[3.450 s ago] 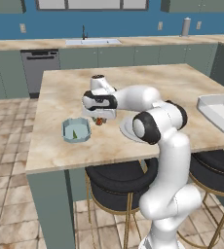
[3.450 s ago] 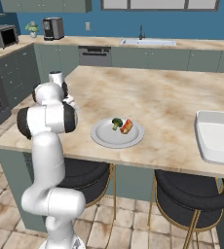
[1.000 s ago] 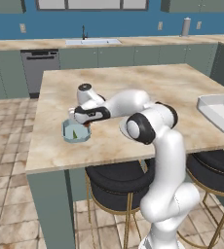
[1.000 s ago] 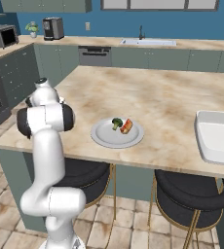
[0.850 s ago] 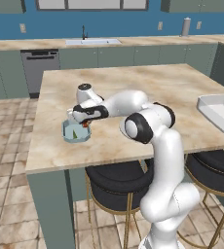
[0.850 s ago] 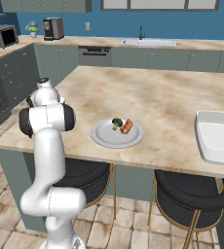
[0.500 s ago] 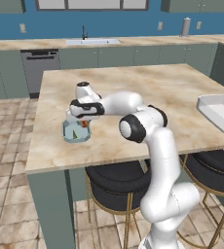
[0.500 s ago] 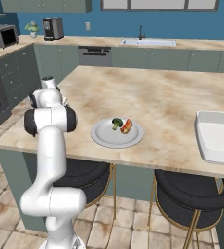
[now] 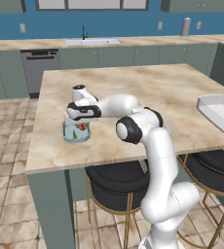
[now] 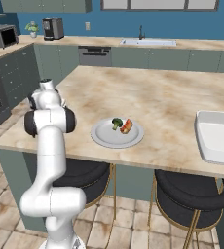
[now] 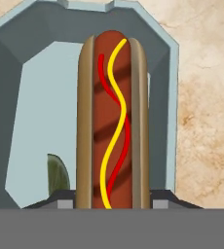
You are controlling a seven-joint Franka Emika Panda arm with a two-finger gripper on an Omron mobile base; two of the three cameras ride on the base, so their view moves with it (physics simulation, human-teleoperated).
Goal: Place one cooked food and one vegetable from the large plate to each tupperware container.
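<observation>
End effector (image 9: 81, 127) closed on hot dog (image 11: 112, 121), low over teal tub (image 9: 75, 132) at left of desk (image 9: 143, 92); plate (image 10: 117, 133) mid-frame holds broccoli (image 10: 116, 123).

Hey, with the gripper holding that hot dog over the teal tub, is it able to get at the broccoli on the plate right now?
Probably not yet: the gripper is shut on a hot dog over the teal tub. The broccoli lies uncovered on the plate.

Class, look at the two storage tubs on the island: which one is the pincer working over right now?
The small pale teal translucent tub near the island's left edge; the pincer hangs over it holding a hot dog. The larger white rectangular tub sits far right.
</observation>
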